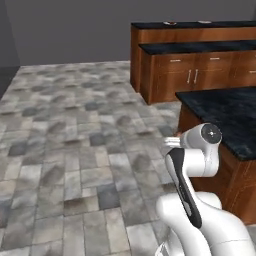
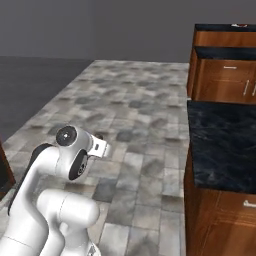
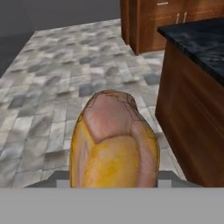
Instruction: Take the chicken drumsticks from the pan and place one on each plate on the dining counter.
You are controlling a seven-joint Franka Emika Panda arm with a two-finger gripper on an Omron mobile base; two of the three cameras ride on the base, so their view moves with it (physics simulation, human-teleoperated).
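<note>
Where the left base view looks forward, the arm (image 1: pixel 197 165) is folded low at lower right, over grey stone floor tiles (image 1: pixel 75 130). A near black-topped table (image 1: pixel 227 117) sits just right of it. Further back stands a low cabinet run with drawer handles (image 1: pixel 200 70), and behind that the taller dining table (image 1: pixel 195 25) with black marbled top and wood front. Two small pale plates (image 1: pixel 171 22) sit on its top, well apart from the arm; detail too small to tell.

Right base view: arm at lower left, wrist flange (image 2: pixel 100 147) pointing right toward the near table. Dining table corner shows at upper right, with one plate at the frame edge.

Hand view: a golden-orange chicken drumstick (image 3: pixel 113 144) sits right at the claw (image 3: pixel 113 181), close up, bottom centre, hiding the fingertips. Claw is about half open and clamped on the drumstick, carried over the floor, with the near table's wood side to the right.
</note>
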